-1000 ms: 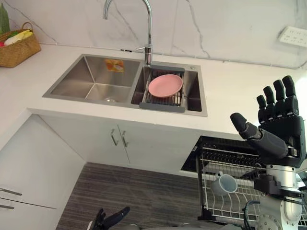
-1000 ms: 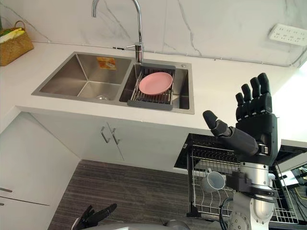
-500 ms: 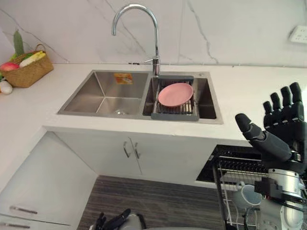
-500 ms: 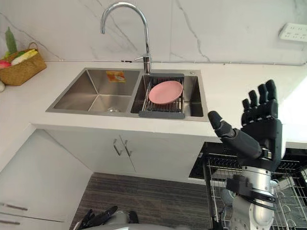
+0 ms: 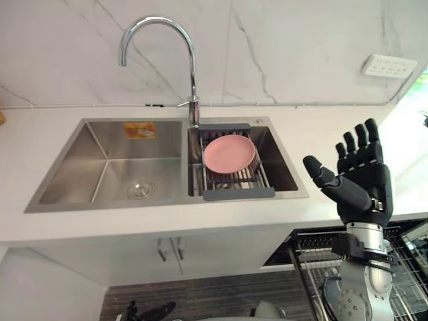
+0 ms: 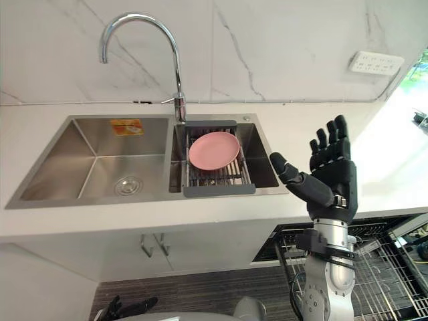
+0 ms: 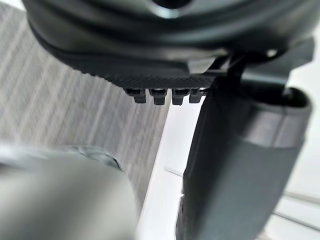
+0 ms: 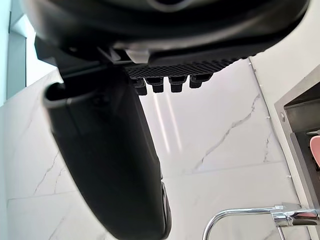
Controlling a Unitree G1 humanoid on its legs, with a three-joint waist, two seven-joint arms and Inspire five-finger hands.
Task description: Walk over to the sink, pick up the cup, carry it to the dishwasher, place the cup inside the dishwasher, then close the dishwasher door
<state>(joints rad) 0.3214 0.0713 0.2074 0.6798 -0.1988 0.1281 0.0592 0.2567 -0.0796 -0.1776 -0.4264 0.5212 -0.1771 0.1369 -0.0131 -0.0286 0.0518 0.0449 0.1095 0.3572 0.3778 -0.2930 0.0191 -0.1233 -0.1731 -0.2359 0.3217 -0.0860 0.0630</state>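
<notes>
The right hand (image 5: 364, 180) stays raised right of the sink (image 5: 73, 160), fingers straight and spread, holding nothing. The left hand (image 5: 150, 311) hangs relaxed, low below the sink. The camera has swung and both hands have shifted. The sink now sits central, and the dishwasher rack (image 6: 381, 267), below and right of it, has slid cornerward. The cup lay in that rack a second ago, and the forearm now hides the spot. The door remains to be closed.

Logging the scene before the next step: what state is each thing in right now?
Right hand: open, raised, holding nothing.
Left hand: open, hanging low.
Faucet: no water running.
Pink plate: lying on the drain rack in the sink.
Dishwasher rack: pulled out.
Cabinet doors: shut.
</notes>
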